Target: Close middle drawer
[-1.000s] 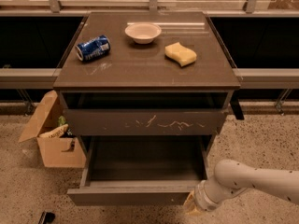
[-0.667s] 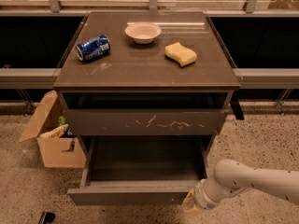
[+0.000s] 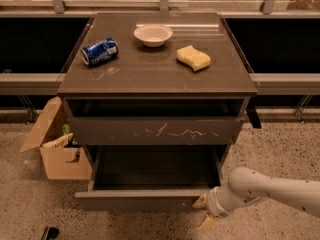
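The middle drawer [image 3: 140,200] is the low, wide, dark grey-brown drawer with a plain front. It stands pulled far out of the cabinet, and its inside looks empty. Above it the drawer with white scratches [image 3: 155,130] stands slightly out. My gripper [image 3: 204,212] is at the lower right, on a white arm coming in from the right edge. It is at the right end of the middle drawer's front panel. Its tan fingers are apart and hold nothing, and the upper fingertip [image 3: 200,201] is at the panel.
On the cabinet top [image 3: 150,74] lie a blue can [image 3: 99,51] on its side, a white bowl [image 3: 153,34] and a yellow sponge [image 3: 193,57]. An open cardboard box [image 3: 57,151] stands on the floor left of the cabinet. Dark shelving runs along both sides.
My gripper has shifted slightly up and left towards the middle drawer's front. The drawer front seems a little further in. The things on top have not moved.
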`<action>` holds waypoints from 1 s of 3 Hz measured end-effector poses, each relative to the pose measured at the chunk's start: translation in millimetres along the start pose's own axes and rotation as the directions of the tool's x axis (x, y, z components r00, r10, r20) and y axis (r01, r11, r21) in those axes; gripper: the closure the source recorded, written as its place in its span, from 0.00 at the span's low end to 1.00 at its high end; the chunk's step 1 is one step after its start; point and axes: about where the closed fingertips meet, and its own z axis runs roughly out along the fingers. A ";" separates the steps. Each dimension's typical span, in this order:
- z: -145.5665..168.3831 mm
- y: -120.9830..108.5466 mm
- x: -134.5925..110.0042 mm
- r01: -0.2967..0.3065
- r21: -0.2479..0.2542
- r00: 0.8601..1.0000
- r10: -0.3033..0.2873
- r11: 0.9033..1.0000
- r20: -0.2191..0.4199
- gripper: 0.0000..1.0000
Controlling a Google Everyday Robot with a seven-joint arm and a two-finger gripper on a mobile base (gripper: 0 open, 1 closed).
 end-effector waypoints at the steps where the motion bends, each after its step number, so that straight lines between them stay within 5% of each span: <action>1: -1.1 -11.3 -0.8 0.001 0.021 1.000 -0.001 1.000 0.008 0.00; 2: 7.6 -33.5 10.0 -0.009 0.053 1.000 0.010 0.999 -0.013 0.00; 3: 55.8 -55.3 1.7 -0.008 0.054 1.000 0.008 0.999 -0.008 0.00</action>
